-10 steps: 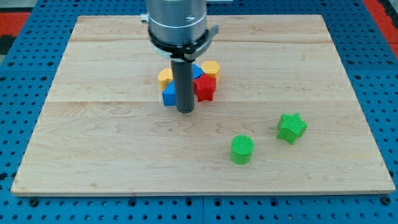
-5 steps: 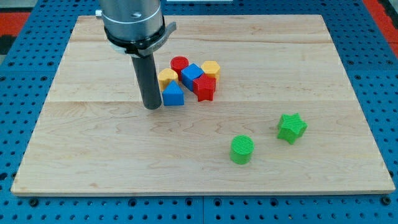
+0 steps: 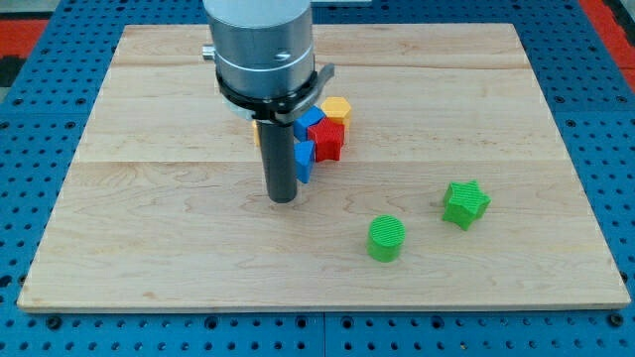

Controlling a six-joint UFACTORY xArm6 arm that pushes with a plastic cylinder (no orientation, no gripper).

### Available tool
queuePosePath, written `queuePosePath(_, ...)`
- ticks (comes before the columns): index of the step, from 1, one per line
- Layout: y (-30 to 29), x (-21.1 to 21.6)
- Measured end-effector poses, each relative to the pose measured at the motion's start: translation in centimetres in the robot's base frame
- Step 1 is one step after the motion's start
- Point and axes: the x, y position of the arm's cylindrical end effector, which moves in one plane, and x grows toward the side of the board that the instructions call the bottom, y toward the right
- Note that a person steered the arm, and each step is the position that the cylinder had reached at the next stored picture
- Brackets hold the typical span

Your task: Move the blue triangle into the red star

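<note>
The blue triangle [image 3: 304,159] is partly hidden behind my rod; only its left part is covered. It shows just right of the rod, touching the left side of the red star [image 3: 328,142]. My tip [image 3: 283,199] rests on the board just below and left of the blue triangle. A blue cube [image 3: 314,118] sits above the star. A yellow hexagon [image 3: 337,108] is at the star's upper right. A sliver of a yellow block [image 3: 256,134] shows left of the rod. The red cylinder is hidden behind the arm.
A green cylinder [image 3: 387,238] and a green star [image 3: 464,203] lie at the lower right of the wooden board [image 3: 149,218]. The blue pegboard [image 3: 40,327] surrounds the board.
My rod swung from in front of the cluster out to its left, then back right and lower. The blue triangle has moved right, now against the red star.
</note>
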Motion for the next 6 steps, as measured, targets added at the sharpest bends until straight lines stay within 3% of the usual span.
queuePosePath(2, -0.8, -5.2)
queuePosePath(3, -2.9, -3.4)
queuePosePath(4, -2.2, 1.6)
queuePosePath(5, 1.7, 1.3)
queuePosePath(6, 1.4, 7.1)
